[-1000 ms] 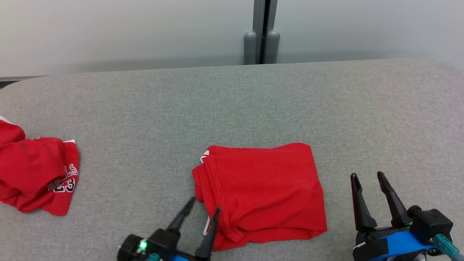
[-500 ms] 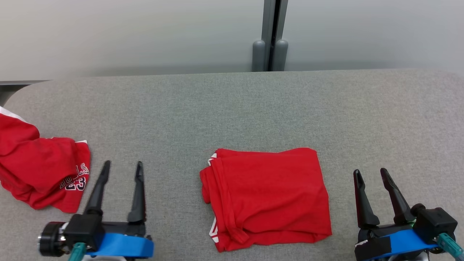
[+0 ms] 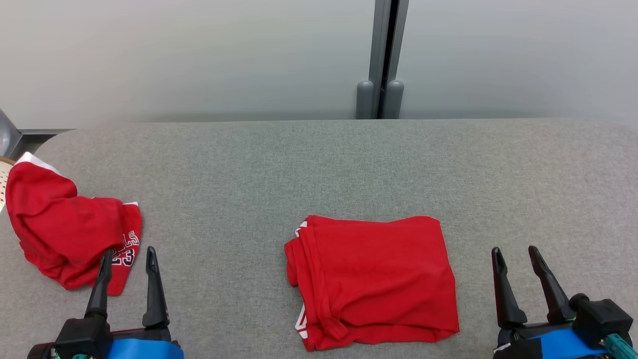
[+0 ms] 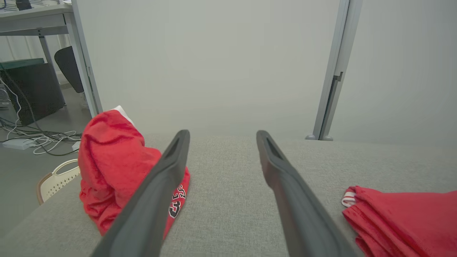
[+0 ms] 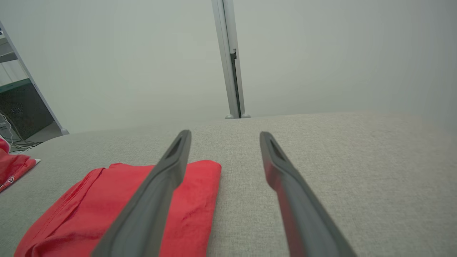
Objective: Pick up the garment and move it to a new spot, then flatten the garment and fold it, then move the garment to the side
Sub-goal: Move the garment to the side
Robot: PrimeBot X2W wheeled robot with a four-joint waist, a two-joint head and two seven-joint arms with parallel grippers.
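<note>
A red garment [image 3: 374,279] lies folded into a neat rectangle near the front middle of the grey padded table [image 3: 319,164]; it also lies at the lower right of the left wrist view [image 4: 403,217] and under the right wrist view's left finger [image 5: 192,200]. A second red garment [image 3: 60,224] with white lettering lies crumpled at the table's left end [image 4: 110,157]. My left gripper [image 3: 128,253] stands open just right of that crumpled heap, its left fingertip [image 3: 106,255] over the cloth's edge, nothing between the fingers [image 4: 222,134]. My right gripper [image 3: 514,251] is open and empty, right of the folded garment [image 5: 225,134].
A pale wall with a grey door post [image 3: 384,60] runs behind the table's far edge. A beige slotted basket [image 4: 53,180] stands beside the table's left end, with cables and a desk beyond. Bare table surface stretches behind and to the right of the folded garment.
My left gripper has left the folded garment's left edge and swung left to the crumpled one, staying open. The head camera has shifted, sliding the scene down and right. The right gripper keeps its place.
</note>
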